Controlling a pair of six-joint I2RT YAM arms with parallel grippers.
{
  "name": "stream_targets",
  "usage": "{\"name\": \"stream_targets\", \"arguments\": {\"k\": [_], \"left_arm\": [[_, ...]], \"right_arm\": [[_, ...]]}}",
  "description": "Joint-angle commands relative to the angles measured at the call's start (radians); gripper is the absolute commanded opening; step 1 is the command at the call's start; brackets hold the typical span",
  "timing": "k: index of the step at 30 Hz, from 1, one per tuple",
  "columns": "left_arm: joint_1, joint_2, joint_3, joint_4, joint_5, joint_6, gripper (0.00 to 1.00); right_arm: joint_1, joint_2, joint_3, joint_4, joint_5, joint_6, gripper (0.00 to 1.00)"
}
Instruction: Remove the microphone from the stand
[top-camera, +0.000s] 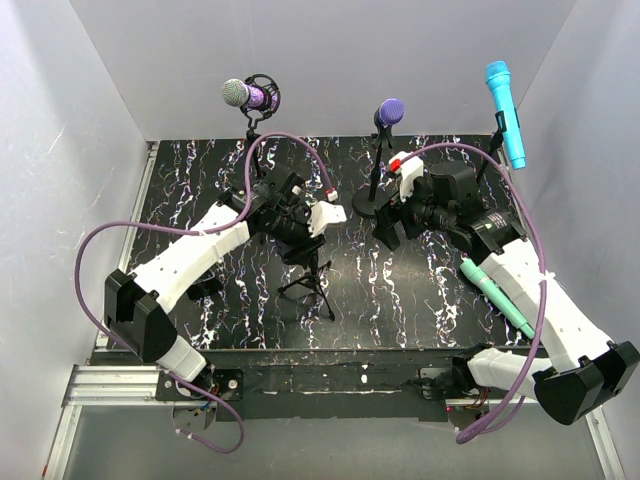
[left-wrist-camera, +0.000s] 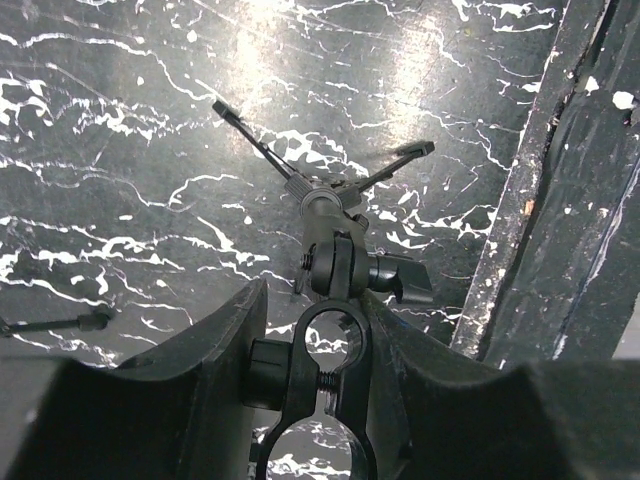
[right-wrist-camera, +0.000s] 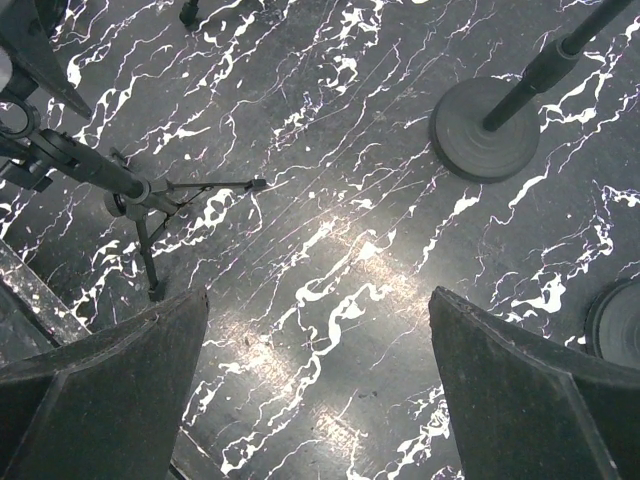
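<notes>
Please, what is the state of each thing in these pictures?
Tripod clip, empty.
Left fingers, shut on tripod clip.
Right fingers, open, empty.
Green mic, lying flat, unmounted.
Cyan mic, mounted.
Purple mic, mounted.
Silver-headed mic, mounted.

The fingers (left-wrist-camera: 190, 400) press both sides of the tripod stand's (left-wrist-camera: 318, 205) black clip (left-wrist-camera: 300, 385) over the marbled table (left-wrist-camera: 120, 150).

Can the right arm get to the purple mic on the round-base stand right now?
Probably yes. The right gripper hangs open beside the stand's round base, nothing between them. The purple microphone sits atop the pole, so the arm would have to rise first.
</notes>
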Motion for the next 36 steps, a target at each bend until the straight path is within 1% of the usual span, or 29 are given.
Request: {"name": "stream_targets", "arguments": {"k": [1,2,3,5,8,11,21,25,27,36], "left_arm": [[0.001,0.007,0.029,-0.029,-0.095,-0.07,0.32],[0.002,0.01,0.044,-0.054,-0.106,-0.084,0.29],[0.002,0.013,0.053,-0.081,-0.118,-0.105,0.29],[0.007,0.004,0.046,-0.108,-0.149,-0.136,0.24],[0.012,-0.062,-0.006,-0.1,-0.213,-0.142,0.2],[0.036,-0.119,-0.048,-0.109,-0.278,-0.129,0.13],[0.163,-0.199,-0.062,-0.14,-0.293,-0.109,0.07],[0.202,-0.226,-0.08,-0.132,-0.363,-0.093,0.0],[0.213,-0.235,-0.091,-0.123,-0.417,-0.089,0.0],[0.265,-0.275,-0.168,-0.051,-0.557,-0.073,0.0]], "right_arm": [[-0.001,-0.03,-0.005,0.029,-0.002,-0.022,0.97],[-0.003,-0.032,-0.004,0.031,0.001,-0.024,0.96],[-0.003,-0.03,-0.004,0.026,0.001,-0.025,0.96],[-0.003,-0.024,-0.004,0.026,-0.002,-0.027,0.96],[-0.003,-0.01,0.001,0.028,-0.013,-0.027,0.96],[-0.001,0.01,0.017,0.028,-0.022,-0.027,0.96],[-0.001,0.091,0.099,-0.005,-0.059,-0.031,0.96],[-0.001,0.112,0.117,-0.005,-0.065,-0.036,0.95],[-0.003,0.119,0.126,-0.003,-0.071,-0.033,0.95],[-0.001,0.111,0.117,-0.003,-0.077,-0.027,0.95]]}}
